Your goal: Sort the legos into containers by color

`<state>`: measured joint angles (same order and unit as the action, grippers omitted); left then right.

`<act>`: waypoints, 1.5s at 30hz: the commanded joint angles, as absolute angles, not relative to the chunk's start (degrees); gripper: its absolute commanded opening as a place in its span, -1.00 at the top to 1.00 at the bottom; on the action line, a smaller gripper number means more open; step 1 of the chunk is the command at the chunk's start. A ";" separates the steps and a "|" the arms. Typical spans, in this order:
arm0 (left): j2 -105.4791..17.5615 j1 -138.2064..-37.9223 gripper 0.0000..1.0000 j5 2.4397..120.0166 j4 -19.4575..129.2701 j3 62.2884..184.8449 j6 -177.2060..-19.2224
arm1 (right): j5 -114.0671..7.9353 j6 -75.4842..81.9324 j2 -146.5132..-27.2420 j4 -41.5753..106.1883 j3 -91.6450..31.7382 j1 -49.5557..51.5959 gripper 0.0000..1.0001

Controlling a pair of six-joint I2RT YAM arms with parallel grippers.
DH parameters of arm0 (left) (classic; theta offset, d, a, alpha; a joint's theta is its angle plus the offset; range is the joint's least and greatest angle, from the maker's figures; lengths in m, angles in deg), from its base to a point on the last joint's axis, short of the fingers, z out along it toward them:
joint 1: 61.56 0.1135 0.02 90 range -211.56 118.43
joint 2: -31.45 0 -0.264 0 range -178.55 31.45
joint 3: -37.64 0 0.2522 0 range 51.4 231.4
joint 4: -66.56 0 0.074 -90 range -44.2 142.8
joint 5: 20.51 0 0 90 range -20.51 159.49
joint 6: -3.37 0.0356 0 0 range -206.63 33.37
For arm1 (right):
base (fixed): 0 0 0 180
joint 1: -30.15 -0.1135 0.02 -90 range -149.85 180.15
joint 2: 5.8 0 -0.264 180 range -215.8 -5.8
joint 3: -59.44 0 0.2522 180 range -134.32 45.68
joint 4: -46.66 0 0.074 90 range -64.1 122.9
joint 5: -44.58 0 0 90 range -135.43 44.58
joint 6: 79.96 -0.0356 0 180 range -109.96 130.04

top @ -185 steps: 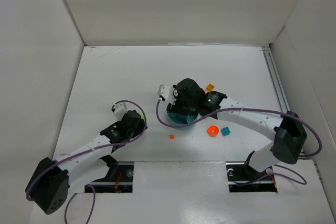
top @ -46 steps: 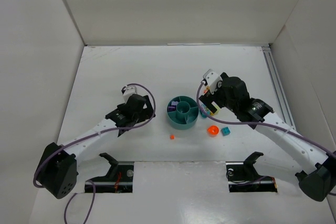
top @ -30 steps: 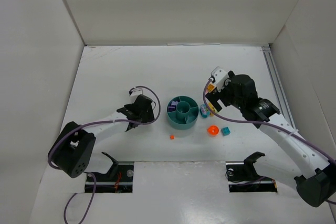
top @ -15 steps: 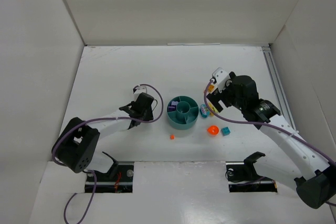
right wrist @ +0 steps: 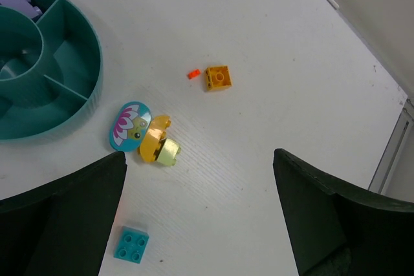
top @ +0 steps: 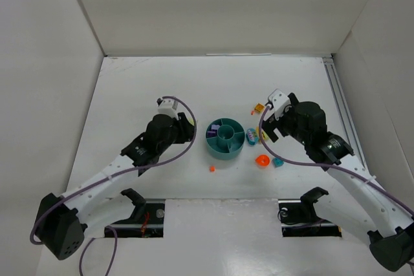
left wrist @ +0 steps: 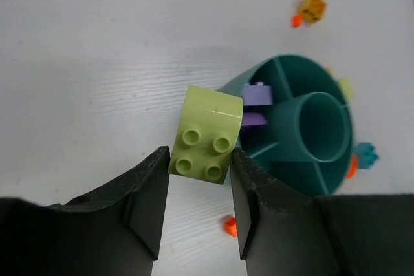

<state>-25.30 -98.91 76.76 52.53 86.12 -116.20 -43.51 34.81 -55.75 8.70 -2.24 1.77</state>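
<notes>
White tabletop (top: 162, 82): delivery step, seemingly, as the left gripper (left wrist: 199, 159) clamps a yellow-green brick (left wrist: 207, 135) beside the dish (left wrist: 284, 58); right gripper (right wrist: 199, 154) gapes empty just right of the dish. Next: centre over a free wedge

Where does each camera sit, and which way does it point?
Top external: fixed above, behind the arms, looking down at the table and teal dish; left arm and right arm visible.
Left wrist: on the left arm, looking down past the left fingers clamping a yellow-green brick near the dish.
Right wrist: on the right arm, looking down between the open right fingers at an orange brick and a teal brick.
Shared: all three show the dish.
</notes>
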 commanded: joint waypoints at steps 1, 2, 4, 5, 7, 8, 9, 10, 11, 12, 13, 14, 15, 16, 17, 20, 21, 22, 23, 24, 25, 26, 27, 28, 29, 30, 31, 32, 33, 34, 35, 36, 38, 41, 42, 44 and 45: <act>-20.16 -99.36 0.56 69.41 58.58 83.66 -117.39 | -45.07 34.74 -53.52 13.48 -0.81 2.37 -0.99; -19.54 -99.36 0.53 68.27 60.26 82.96 -120.35 | -45.60 34.74 -52.65 14.35 -0.03 2.37 -0.99; -18.91 -99.97 0.51 64.85 66.12 81.38 -122.92 | -45.60 34.21 -51.94 15.06 0.59 2.37 -0.99; -18.04 -100.84 0.51 64.14 67.81 79.80 -124.59 | -45.60 34.21 -51.94 15.06 0.59 2.37 -0.99; -17.42 -102.52 0.48 65.52 69.67 79.26 -128.27 | -46.13 34.21 -51.41 15.06 0.59 2.37 -0.99; -16.90 -102.52 0.45 66.14 69.68 78.56 -129.34 | -46.13 34.21 -51.41 15.06 0.59 2.37 -0.99; -16.89 -103.39 0.42 66.15 70.20 78.56 -129.35 | -46.13 34.21 -51.41 15.06 0.59 2.37 -0.99; -16.89 -104.10 0.42 67.37 69.68 78.56 -130.65 | -46.13 34.21 -51.41 15.06 0.59 2.37 -0.99; -16.89 -104.10 0.42 68.25 69.68 78.56 -132.32 | -46.13 34.21 -51.41 15.06 0.59 2.37 -0.99; -16.89 -104.80 0.42 68.87 69.68 78.56 -132.34 | -46.13 34.21 -51.41 15.06 1.11 2.37 -0.99; -17.50 -106.03 0.42 69.57 69.68 78.56 -133.56 | -46.13 34.21 -51.41 15.06 1.12 2.37 -0.99; -18.03 -107.43 0.42 70.45 70.37 77.95 -134.44 | -46.13 34.21 -51.41 15.06 1.12 2.37 -0.99; -18.04 -107.44 0.42 70.98 71.16 77.94 -134.45 | -46.13 34.21 -51.41 15.06 1.12 2.37 -0.99; -18.82 -108.92 0.42 71.68 71.17 77.94 -135.06 | -46.13 34.21 -51.41 15.06 1.12 2.37 -0.99; -19.35 -108.94 0.42 72.21 72.04 77.94 -135.06 | -46.13 34.73 -51.41 15.06 1.12 2.37 -0.99; -21.10 -109.64 0.42 72.21 72.57 77.94 -135.77 | -46.66 34.74 -51.41 14.54 1.12 2.37 -0.99; -21.11 -109.64 0.42 72.21 72.58 78.46 -135.77 | -46.66 35.26 -51.41 14.53 1.12 2.37 -0.99; -21.63 -109.64 0.42 72.21 72.58 78.47 -136.37 | -46.66 35.26 -51.41 14.53 1.12 2.37 -0.99; -21.64 -109.64 0.39 72.21 73.27 78.47 -136.38 | -46.66 35.26 -51.41 14.53 1.12 2.37 -0.99; -21.64 -110.16 0.39 72.21 73.28 78.47 -136.38 | -46.66 35.26 -51.41 14.53 1.12 2.37 -0.99; -21.64 -110.17 0.39 72.74 73.28 78.47 -136.38 | -46.66 35.26 -51.41 14.01 1.12 2.37 -0.99; -21.64 -110.17 0.37 72.74 73.28 78.47 -136.38 | -46.66 35.26 -51.41 14.01 1.12 2.37 -0.99; -21.64 -110.17 0.33 73.61 73.28 78.47 -137.16 | -46.66 35.79 -51.41 14.01 1.12 2.37 -0.99; -22.16 -110.17 0.33 73.62 73.28 77.95 -137.17 | -46.66 35.79 -51.41 13.48 1.12 2.37 -0.99; -22.17 -110.17 0.29 73.62 74.06 77.94 -137.17 | -46.05 35.79 -51.41 13.48 1.12 2.37 -0.99; -22.86 -110.17 0.29 73.62 74.07 77.94 -137.17 | -46.04 35.79 -51.41 13.48 1.12 2.37 -0.99; -22.87 -110.69 0.26 73.01 74.59 77.94 -137.17 | -46.04 35.79 -50.89 13.48 1.12 2.37 -0.99; -23.83 -110.70 0.26 73.01 74.60 78.46 -137.17 | -46.04 35.79 -50.88 13.48 1.12 2.37 -0.99; -24.97 -110.70 0.26 73.01 74.60 79.08 -137.17 | -46.04 35.79 -50.88 13.48 1.12 2.90 -0.99; -25.50 -110.70 0.26 73.01 73.90 79.08 -137.17 | -46.04 35.79 -50.88 13.48 1.12 2.90 -0.99; -26.03 -110.70 0.26 73.01 73.90 79.61 -137.17 | -46.04 35.79 -50.88 13.48 1.12 2.90 -0.99; -26.64 -110.70 0.26 73.01 73.37 79.61 -137.17 | -46.04 35.79 -50.88 13.48 1.12 2.90 -0.99; -26.65 -111.31 0.26 73.01 73.37 79.61 -137.17 | -46.04 35.79 -50.36 13.48 1.12 2.90 -0.99; -26.65 -111.93 0.26 73.71 73.37 80.14 -137.70 | -46.04 35.79 -50.36 13.48 1.65 2.90 -0.99; -27.17 -112.54 0.24 74.32 73.37 80.14 -137.70 | -46.04 35.79 -50.36 13.48 1.65 2.90 -0.99; -27.70 -112.54 0.20 74.32 73.37 80.14 -137.70 | -46.04 35.79 -50.36 13.48 1.65 2.90 -0.99; -27.70 -112.54 0.20 74.85 72.85 80.75 -137.70 | -46.04 35.79 -50.36 13.48 1.65 2.90 -0.99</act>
